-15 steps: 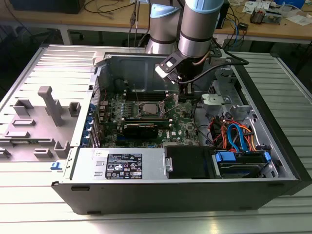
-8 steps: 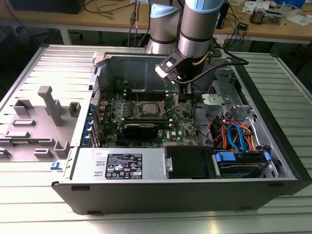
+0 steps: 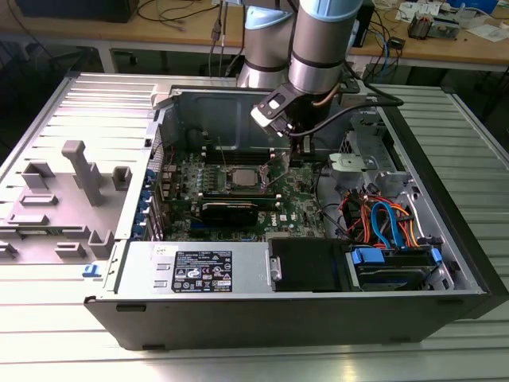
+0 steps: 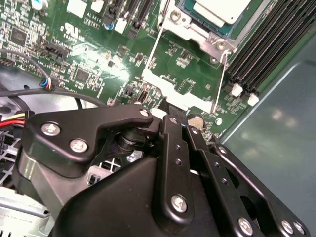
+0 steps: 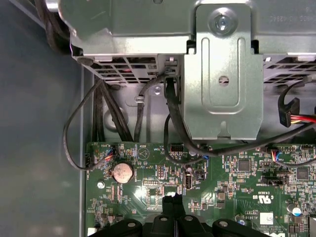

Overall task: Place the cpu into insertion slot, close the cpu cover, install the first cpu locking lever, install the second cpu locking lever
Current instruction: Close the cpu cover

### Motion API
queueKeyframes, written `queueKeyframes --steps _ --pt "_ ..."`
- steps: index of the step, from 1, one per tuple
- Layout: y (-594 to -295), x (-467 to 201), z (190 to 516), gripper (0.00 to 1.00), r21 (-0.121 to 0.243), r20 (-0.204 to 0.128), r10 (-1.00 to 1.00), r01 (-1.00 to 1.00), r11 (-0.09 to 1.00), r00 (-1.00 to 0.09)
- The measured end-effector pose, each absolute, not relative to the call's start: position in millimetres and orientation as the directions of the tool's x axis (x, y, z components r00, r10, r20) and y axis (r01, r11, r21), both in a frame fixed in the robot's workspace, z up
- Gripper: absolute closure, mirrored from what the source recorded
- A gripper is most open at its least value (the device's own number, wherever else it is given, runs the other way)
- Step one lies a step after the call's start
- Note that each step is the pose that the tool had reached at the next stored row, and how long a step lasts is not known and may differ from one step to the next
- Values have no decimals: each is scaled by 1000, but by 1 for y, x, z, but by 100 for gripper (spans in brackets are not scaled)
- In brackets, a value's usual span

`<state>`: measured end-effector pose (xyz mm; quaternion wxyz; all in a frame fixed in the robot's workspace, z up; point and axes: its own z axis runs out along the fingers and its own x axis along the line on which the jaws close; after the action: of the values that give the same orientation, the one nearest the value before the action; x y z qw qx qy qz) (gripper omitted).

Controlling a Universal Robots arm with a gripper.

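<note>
Fingers (image 4: 172,129) pressed together; the flipped-open cpu cover (image 4: 180,91) lies just ahead of them, best nudged squarely at its free edge.

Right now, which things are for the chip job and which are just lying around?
For the job:
cpu, sitting in the insertion slot
cpu cover, swung open
gripper, low over the board

Just there:
coin battery
memory slots
blue and orange cables
grey plastic holders outside the case
</note>
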<state>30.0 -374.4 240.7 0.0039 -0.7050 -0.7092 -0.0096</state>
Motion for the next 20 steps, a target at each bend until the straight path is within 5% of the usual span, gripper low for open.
queueKeyframes --steps 20 --pt "-374 8 243 89 8 21 1000 1000 7 -7"
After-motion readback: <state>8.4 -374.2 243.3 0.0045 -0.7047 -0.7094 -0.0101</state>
